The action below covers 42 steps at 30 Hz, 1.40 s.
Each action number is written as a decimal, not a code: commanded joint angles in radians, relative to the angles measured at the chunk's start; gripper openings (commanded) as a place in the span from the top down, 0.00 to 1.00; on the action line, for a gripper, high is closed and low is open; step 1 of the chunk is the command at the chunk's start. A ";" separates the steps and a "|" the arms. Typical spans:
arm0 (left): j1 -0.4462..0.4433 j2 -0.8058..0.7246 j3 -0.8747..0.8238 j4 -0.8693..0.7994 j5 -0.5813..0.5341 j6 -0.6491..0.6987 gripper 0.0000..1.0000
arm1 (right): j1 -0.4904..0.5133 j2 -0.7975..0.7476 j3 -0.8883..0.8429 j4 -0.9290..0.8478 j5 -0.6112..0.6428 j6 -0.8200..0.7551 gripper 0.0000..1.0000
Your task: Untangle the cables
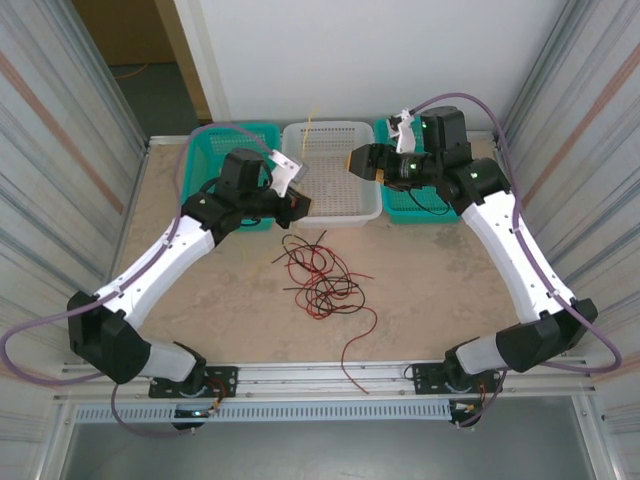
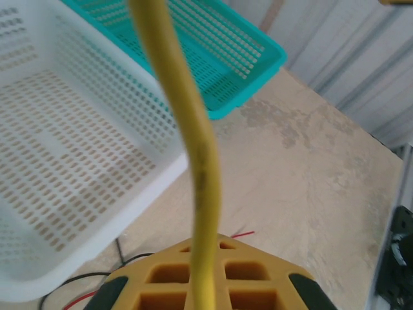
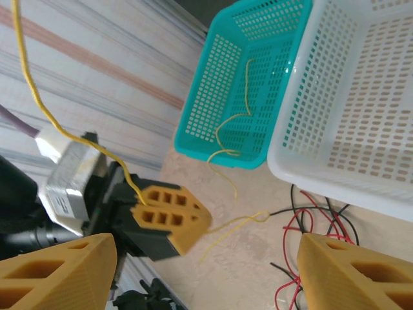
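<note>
A tangle of red and black cables (image 1: 320,275) lies on the table in front of the white basket (image 1: 368,212). My left gripper (image 1: 297,200) hovers by that basket's near left corner, shut on a pale yellow cable (image 2: 201,161) that rises straight from between its fingertips. From the right wrist view, the left gripper (image 3: 169,216) pinches the yellow cable (image 3: 39,103), which climbs up and away. A yellow strand (image 3: 240,123) lies in the left teal basket (image 3: 193,139) and drapes over its rim onto the table. My right gripper (image 1: 357,160) hangs over the white basket, open (image 3: 206,271), with nothing between its fingers.
Three baskets stand in a row at the back: teal (image 1: 235,150), white, teal (image 1: 405,205). Striped fabric curtains (image 1: 60,160) close in both sides. Bare tabletop (image 1: 440,290) lies right of the tangle, and one red strand (image 1: 358,350) reaches the front rail.
</note>
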 commanded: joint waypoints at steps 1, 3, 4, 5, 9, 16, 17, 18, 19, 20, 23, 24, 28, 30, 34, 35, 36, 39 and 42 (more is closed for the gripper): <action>0.042 -0.050 0.038 -0.021 -0.067 -0.054 1.00 | -0.017 -0.048 -0.019 0.012 0.011 0.013 0.25; 0.083 -0.058 0.040 -0.023 -0.066 -0.082 1.00 | -0.025 -0.057 -0.030 0.012 0.013 0.014 0.25; 0.102 -0.061 0.041 -0.025 -0.066 -0.098 1.00 | -0.026 -0.061 -0.036 0.013 0.013 0.014 0.25; 0.124 -0.063 0.043 -0.027 -0.066 -0.114 1.00 | -0.029 -0.066 -0.042 0.013 0.015 0.014 0.25; 0.203 -0.077 0.046 -0.043 -0.078 -0.158 1.00 | -0.040 -0.086 -0.066 0.013 0.028 0.016 0.24; 0.339 -0.099 0.044 -0.029 -0.020 -0.257 1.00 | -0.053 -0.115 -0.113 0.015 0.046 0.014 0.23; 0.353 -0.102 0.045 -0.027 -0.012 -0.268 1.00 | -0.055 -0.118 -0.120 0.015 0.047 0.014 0.23; 0.364 -0.105 0.046 -0.028 -0.012 -0.279 1.00 | -0.056 -0.121 -0.125 0.015 0.050 0.014 0.23; 0.377 -0.106 0.047 -0.027 -0.008 -0.290 1.00 | -0.055 -0.124 -0.132 0.017 0.051 0.014 0.23; 0.390 -0.106 0.046 -0.027 -0.001 -0.301 1.00 | -0.057 -0.128 -0.140 0.019 0.052 0.014 0.23; 0.419 -0.103 0.044 -0.034 -0.001 -0.318 1.00 | -0.057 -0.135 -0.161 0.024 0.057 0.014 0.23; 0.424 -0.101 0.042 -0.036 -0.002 -0.319 1.00 | -0.057 -0.136 -0.167 0.025 0.058 0.013 0.23; 0.429 -0.103 0.040 -0.054 -0.031 -0.304 1.00 | -0.060 -0.141 -0.190 0.028 0.067 0.008 0.23; 0.438 -0.100 0.043 -0.072 -0.054 -0.300 1.00 | -0.062 -0.141 -0.198 0.031 0.067 0.006 0.23; 0.481 -0.092 0.041 -0.096 -0.072 -0.314 1.00 | -0.064 -0.140 -0.222 0.044 0.071 0.006 0.23; 0.494 -0.092 0.036 -0.089 -0.059 -0.318 1.00 | -0.064 -0.139 -0.227 0.047 0.071 0.006 0.23; 0.503 -0.093 0.031 -0.083 -0.050 -0.322 1.00 | -0.064 -0.139 -0.231 0.048 0.070 0.006 0.23; 0.524 -0.094 0.035 -0.080 -0.029 -0.330 1.00 | -0.063 -0.143 -0.245 0.050 0.073 0.005 0.23; 0.527 -0.095 0.044 -0.080 -0.010 -0.333 1.00 | -0.063 -0.147 -0.264 0.060 0.075 0.003 0.22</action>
